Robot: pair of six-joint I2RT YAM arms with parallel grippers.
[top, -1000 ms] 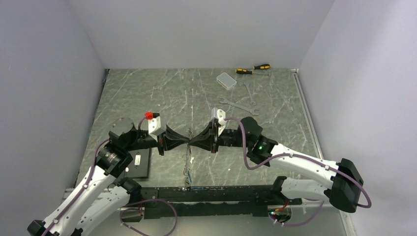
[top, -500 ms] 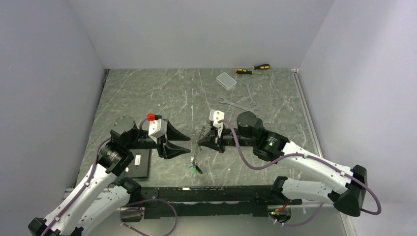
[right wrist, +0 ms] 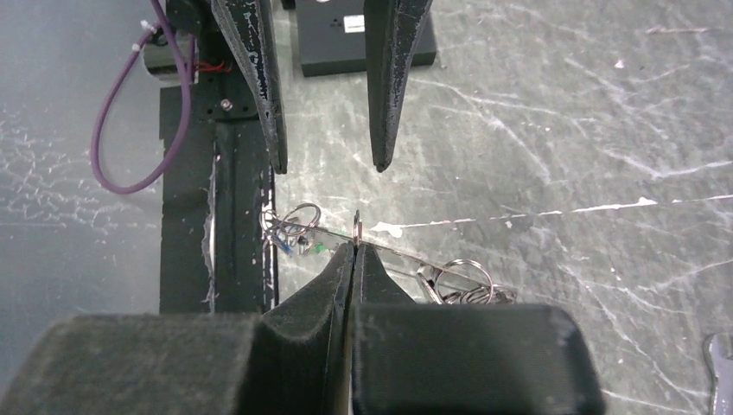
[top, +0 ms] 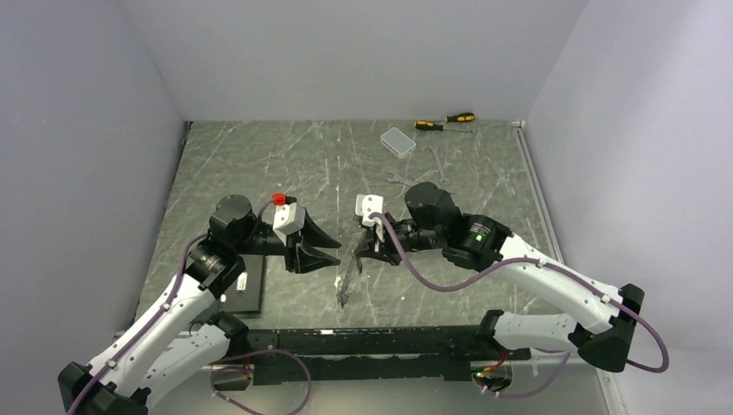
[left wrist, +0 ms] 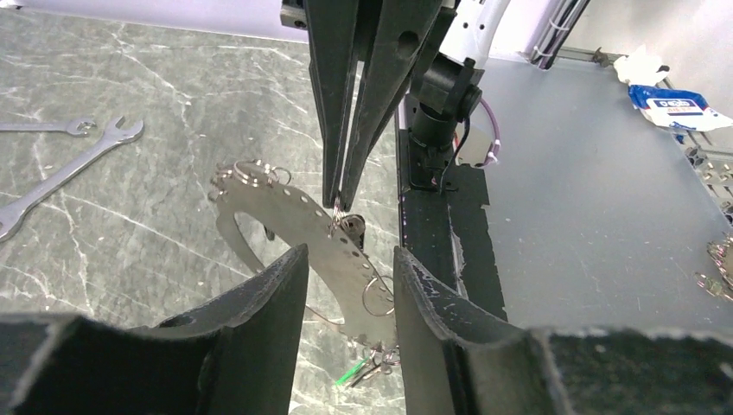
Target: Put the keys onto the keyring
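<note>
Keyring [left wrist: 259,194] is hanging in your closed right gripper [right wrist: 354,246], presenting its dangling keys [left wrist: 363,373] near the desk's [top: 259,164] front edge. Your left gripper [top: 335,252] is hovering opposite, half-open and empty.

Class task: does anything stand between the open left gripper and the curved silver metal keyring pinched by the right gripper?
Nothing visible does. The left gripper faces the curved silver metal keyring across a bare gap; the right gripper pinches it from the opposite side.

Left hand [top: 335,253] fingers parted, facing right hand [top: 355,252], pinched tight; both arms reach inward.
</note>
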